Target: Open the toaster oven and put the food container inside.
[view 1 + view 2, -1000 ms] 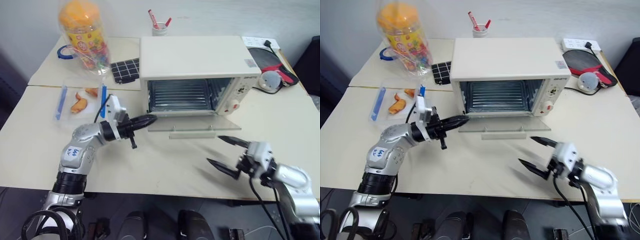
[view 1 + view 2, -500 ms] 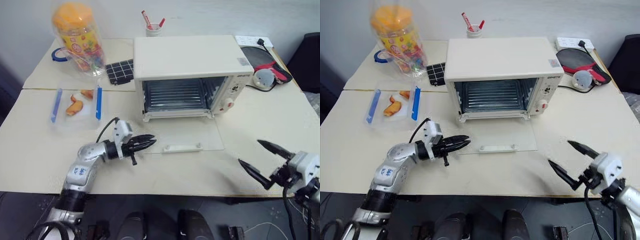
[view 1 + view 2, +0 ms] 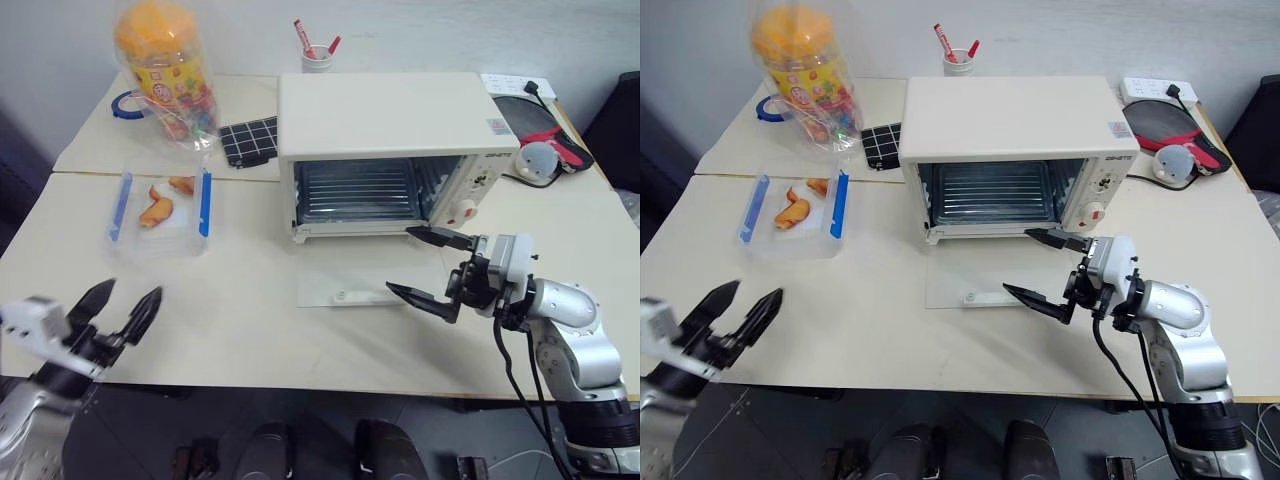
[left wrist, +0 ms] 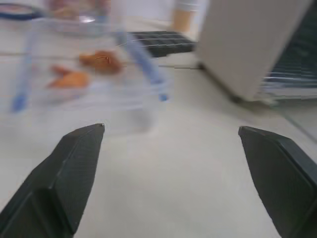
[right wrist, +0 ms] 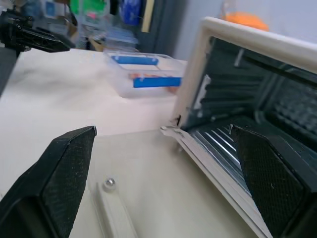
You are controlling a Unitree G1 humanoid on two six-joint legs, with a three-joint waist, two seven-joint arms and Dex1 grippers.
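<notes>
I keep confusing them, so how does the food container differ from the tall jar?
The food container is low and flat with blue side clips; the jar stands tall with an orange lid. The container sits nearer the table's front; the jar stands behind it. Both are clear plastic, left of the toaster oven.

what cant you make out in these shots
- Food in the container: blurred in the left wrist view; only orange-brown pieces.
- Oven knob markings: too small in the eye views.
- Oven's far interior: cut off by the edge in the right wrist view.
- Jar contents: too small, behind its printed label.
</notes>
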